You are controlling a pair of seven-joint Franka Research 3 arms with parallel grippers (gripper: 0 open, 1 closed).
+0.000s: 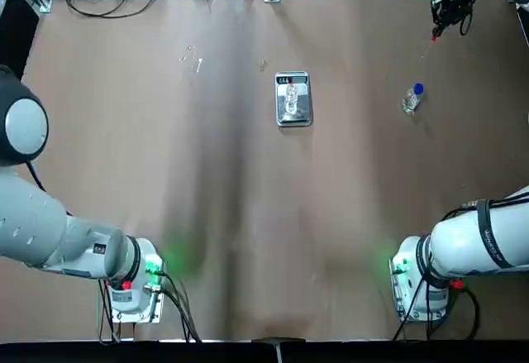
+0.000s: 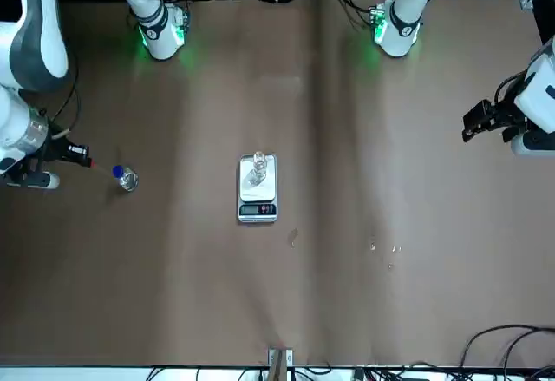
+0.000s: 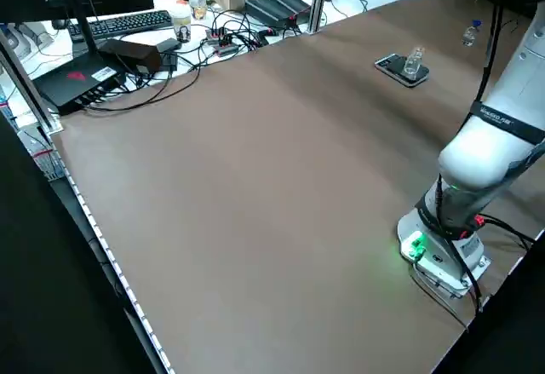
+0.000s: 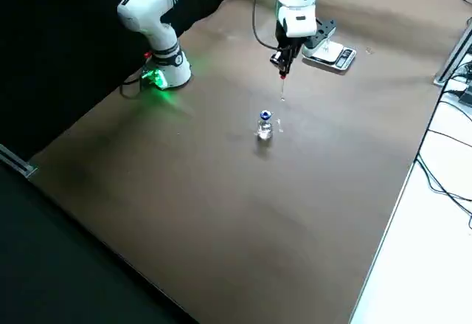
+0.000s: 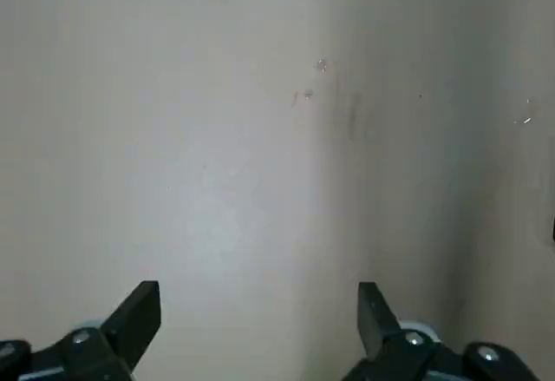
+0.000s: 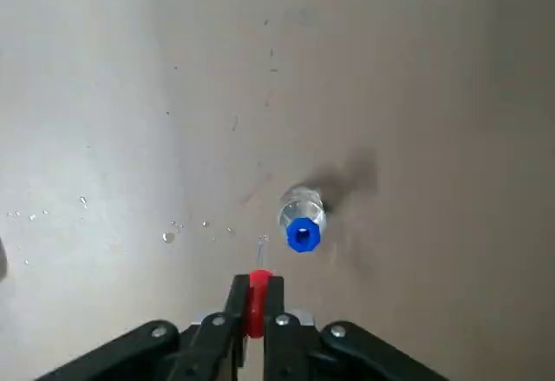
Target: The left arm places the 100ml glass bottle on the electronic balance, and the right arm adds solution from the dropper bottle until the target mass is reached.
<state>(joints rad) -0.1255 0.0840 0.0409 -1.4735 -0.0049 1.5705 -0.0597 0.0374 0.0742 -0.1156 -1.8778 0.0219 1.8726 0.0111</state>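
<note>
Small, clear, colourless glass bottle [image 2: 259, 166] stands on the flat silver-grey electronic balance [image 2: 257, 192], mid-table; placed there, I judge, so added liquid registers. Right gripper [image 6: 257, 279], far right, pinches the red rubber dropper bulb [image 6: 259, 303] between its fingers, thin clear tube [image 6: 261, 251] pointing down, a hold that suits squeezing out drops. Clear dropper bottle with blue collar [image 6: 303, 212] stands uncapped by the tube, apart from it, to the right of the balance. Left gripper [image 5: 259, 307], over the left side, is spread wide and holds nothing, presumably out of the dropper's way. Next: tube over the bottle mouth; a firm squeeze could overshoot.
</note>
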